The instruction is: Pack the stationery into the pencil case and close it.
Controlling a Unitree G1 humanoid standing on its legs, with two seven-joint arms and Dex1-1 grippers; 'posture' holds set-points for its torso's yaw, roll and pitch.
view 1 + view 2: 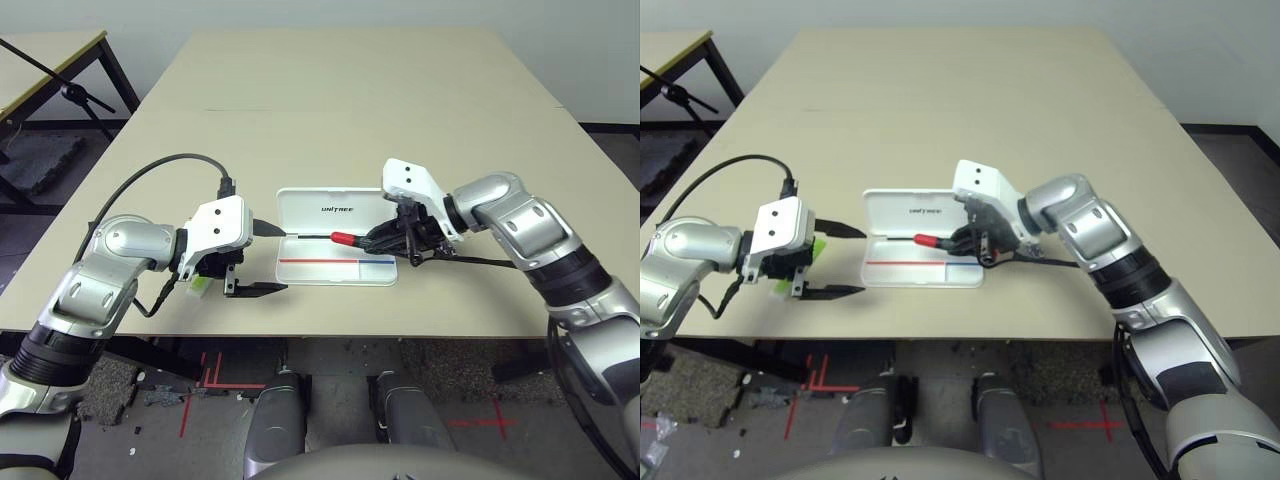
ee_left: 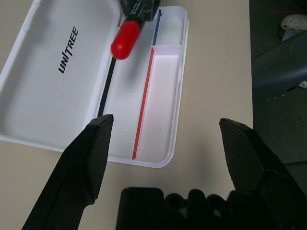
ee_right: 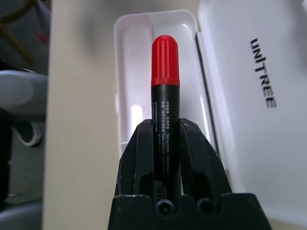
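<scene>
- The left claw point(image 1: 262, 259) hangs wide, holding nothing, just off the case's left end above the surface point(image 1: 340, 100). A lime-green highlighter point(image 1: 800, 270) lies partly hidden under that arm, so it is hard to say which way it points.
- The pencil case point(image 1: 335, 250) lies flat and open, its lettered lid on the far side and the tray with the red-blue stripe on the near side. From what shows of the tray, it looks bare so far.
- The marker pen point(image 3: 165, 96) sits clamped between the two fingers of the right claw point(image 1: 385, 240), red cap leading toward the case's middle. The cap hovers roughly over the hinge line, between lid and tray.
- To do this step well, I would bring the pen onto the tray side, not the lid, and lay it parallel to the long stripe before letting go.
- Lowering it until it nearly rests on the tray floor should stop it bouncing or rolling out.
- The divider near the right end is a likely snag; keeping the pen within the long compartment avoids it.
- The left claw is best kept clear of the case while the pen comes down.
</scene>
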